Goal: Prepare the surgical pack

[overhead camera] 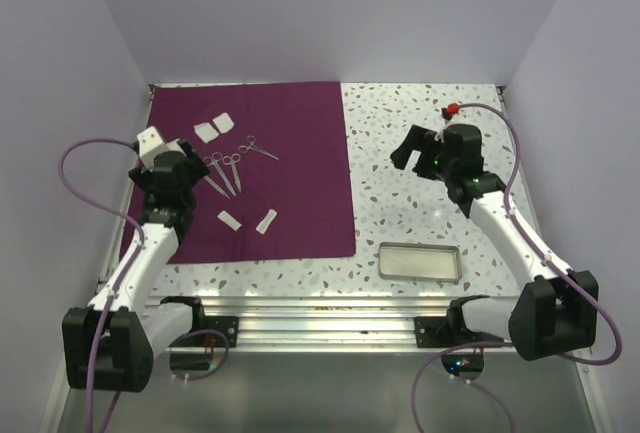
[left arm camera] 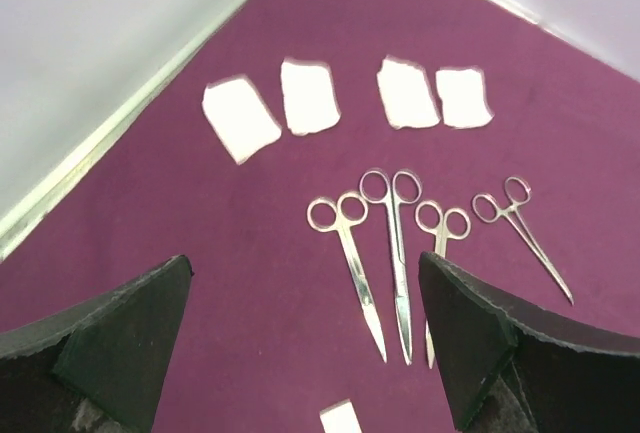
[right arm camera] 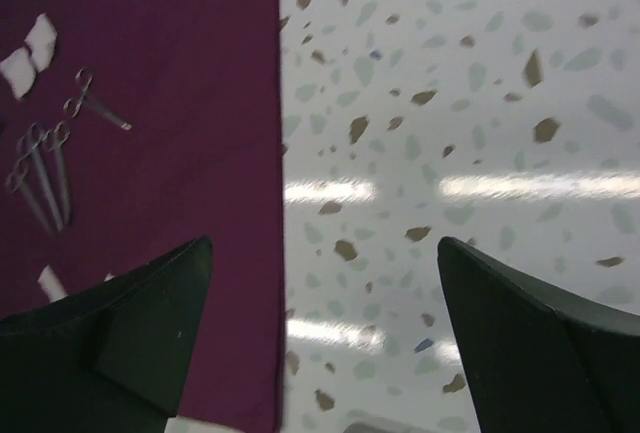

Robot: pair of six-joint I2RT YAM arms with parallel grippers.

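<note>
The plum-purple cloth (overhead camera: 300, 183) lies flat on the left half of the table. On it lie several silver scissor-like instruments (overhead camera: 226, 172) (left arm camera: 397, 253) side by side, with white gauze pads (overhead camera: 213, 129) (left arm camera: 309, 96) beyond them and two more pads (overhead camera: 230, 219) nearer the arms. The steel tray (overhead camera: 419, 262) sits on the bare table at the front right, off the cloth. My left gripper (overhead camera: 168, 181) (left arm camera: 305, 343) hovers open above the cloth's left part, just short of the instruments. My right gripper (overhead camera: 415, 148) (right arm camera: 325, 323) hangs open above the speckled table by the cloth's right edge (right arm camera: 275, 253).
The speckled tabletop (overhead camera: 420, 203) is walled by white panels on the left, the back and the right. A red-tipped fitting (overhead camera: 453, 110) sits at the back right. The arms' mounting rail (overhead camera: 320, 313) runs along the near edge.
</note>
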